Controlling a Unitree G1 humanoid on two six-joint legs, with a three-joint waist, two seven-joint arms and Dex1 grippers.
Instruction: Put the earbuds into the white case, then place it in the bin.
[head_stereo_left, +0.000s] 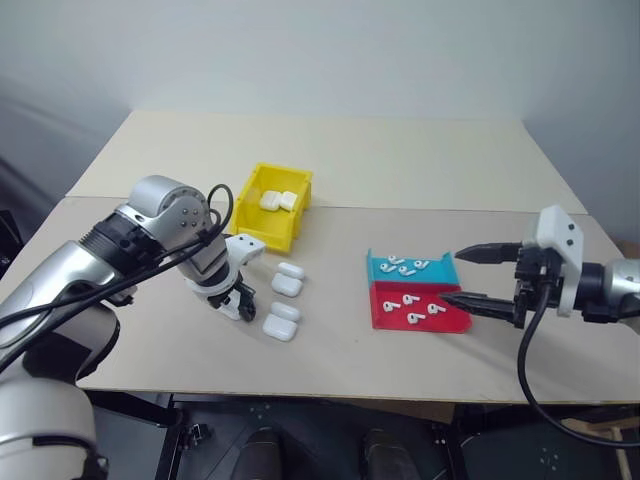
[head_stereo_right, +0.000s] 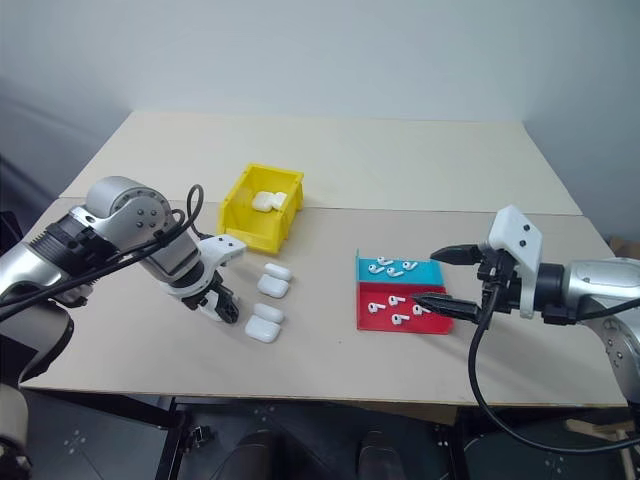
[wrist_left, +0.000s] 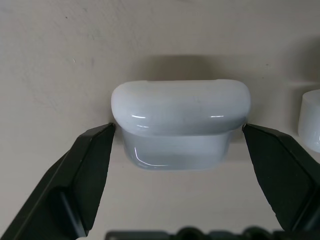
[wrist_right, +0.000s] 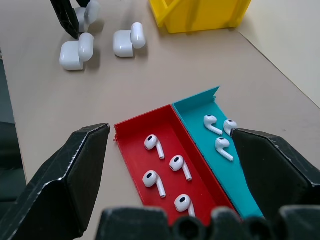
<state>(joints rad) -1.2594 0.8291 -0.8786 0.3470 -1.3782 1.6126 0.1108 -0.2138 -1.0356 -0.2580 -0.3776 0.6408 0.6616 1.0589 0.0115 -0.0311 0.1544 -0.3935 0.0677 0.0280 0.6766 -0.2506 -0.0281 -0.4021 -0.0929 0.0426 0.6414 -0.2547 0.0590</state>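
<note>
With the left tool (wrist_left: 177, 150) spread open, a finger on each side of the white case (wrist_left: 180, 122) lying on the desk (head_stereo_left: 400, 160) near the bin (head_stereo_left: 272, 205), an off-centre squeeze could, I judge, squirt the glossy shell sideways.

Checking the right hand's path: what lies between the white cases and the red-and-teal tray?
Bare tabletop. In the left eye view nothing sits between the white cases and the red-and-teal tray.
</note>
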